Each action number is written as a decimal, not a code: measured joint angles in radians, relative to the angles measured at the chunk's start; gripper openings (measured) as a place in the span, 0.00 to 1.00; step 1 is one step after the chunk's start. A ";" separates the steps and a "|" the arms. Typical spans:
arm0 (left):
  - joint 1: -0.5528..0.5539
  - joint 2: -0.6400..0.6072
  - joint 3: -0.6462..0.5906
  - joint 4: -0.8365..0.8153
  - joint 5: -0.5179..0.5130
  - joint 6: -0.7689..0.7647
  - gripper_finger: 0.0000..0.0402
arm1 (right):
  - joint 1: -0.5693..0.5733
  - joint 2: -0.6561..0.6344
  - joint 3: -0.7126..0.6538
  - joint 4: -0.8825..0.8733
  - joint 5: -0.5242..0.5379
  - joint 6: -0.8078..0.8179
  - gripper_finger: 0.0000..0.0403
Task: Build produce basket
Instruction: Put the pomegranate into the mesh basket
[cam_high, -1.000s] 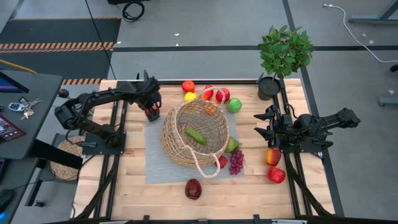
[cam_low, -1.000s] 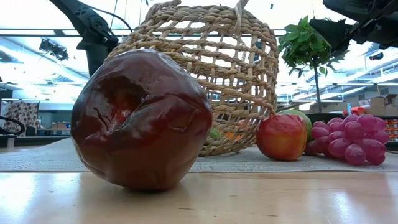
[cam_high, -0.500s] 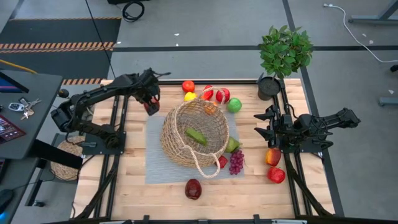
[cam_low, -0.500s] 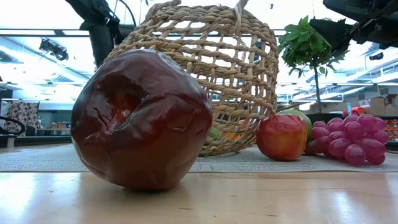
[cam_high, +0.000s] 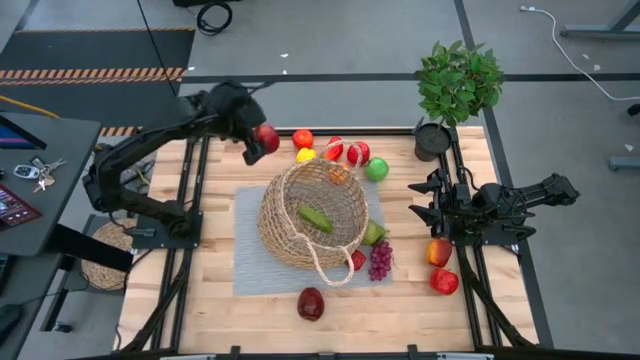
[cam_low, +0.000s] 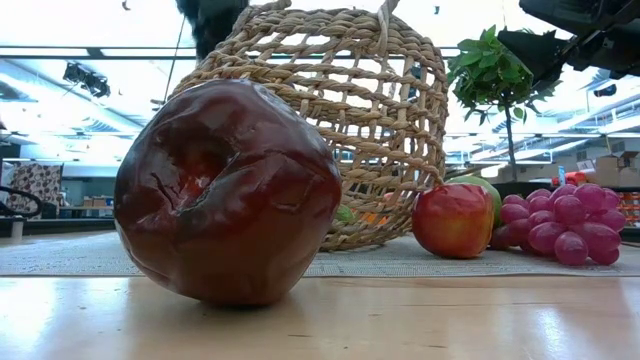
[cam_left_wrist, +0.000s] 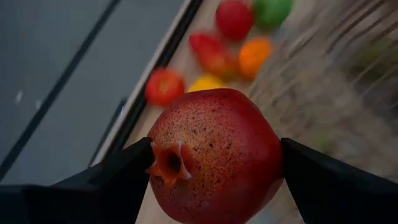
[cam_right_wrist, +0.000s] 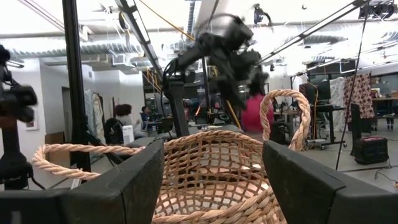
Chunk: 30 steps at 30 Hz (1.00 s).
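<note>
A light wooden butcher-block desk (cam_high: 200, 310) stands on a grey concrete floor (cam_high: 330, 40) crossed by dark seams. A grey rectangular mat (cam_high: 248, 270) lies on the desk's middle. At the far left, black floor matting edged with orange-and-black hazard stripes (cam_high: 90, 72) runs along the floor. A dark side table (cam_high: 45, 215) at the left edge carries a bunch of keys (cam_high: 35, 172). A flat round woven mat (cam_high: 105, 262) lies beside the desk's left side. A leafy green potted plant in a black pot (cam_high: 455, 85) stands at the desk's far right corner. Beyond, the room is bright, with white ceiling ducts (cam_right_wrist: 93, 53), dark poles (cam_right_wrist: 71, 81) and patterned cloth (cam_right_wrist: 360, 87) hanging at the right.
</note>
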<state>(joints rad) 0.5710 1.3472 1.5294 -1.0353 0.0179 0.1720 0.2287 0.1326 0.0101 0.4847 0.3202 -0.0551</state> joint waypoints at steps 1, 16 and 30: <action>-0.015 0.000 0.034 -0.006 0.003 -0.004 0.83 | 0.000 0.000 0.000 0.000 0.000 0.000 0.68; -0.281 -0.001 0.266 -0.018 0.007 -0.112 0.83 | 0.000 0.000 0.000 0.000 0.000 0.000 0.68; -0.393 0.063 0.268 0.094 0.003 -0.122 0.83 | 0.000 0.000 0.000 0.000 0.000 0.000 0.68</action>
<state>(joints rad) 0.1778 1.4098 1.7969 -0.9409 0.0213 0.0497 0.2287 0.1323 0.0101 0.4847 0.3200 -0.0551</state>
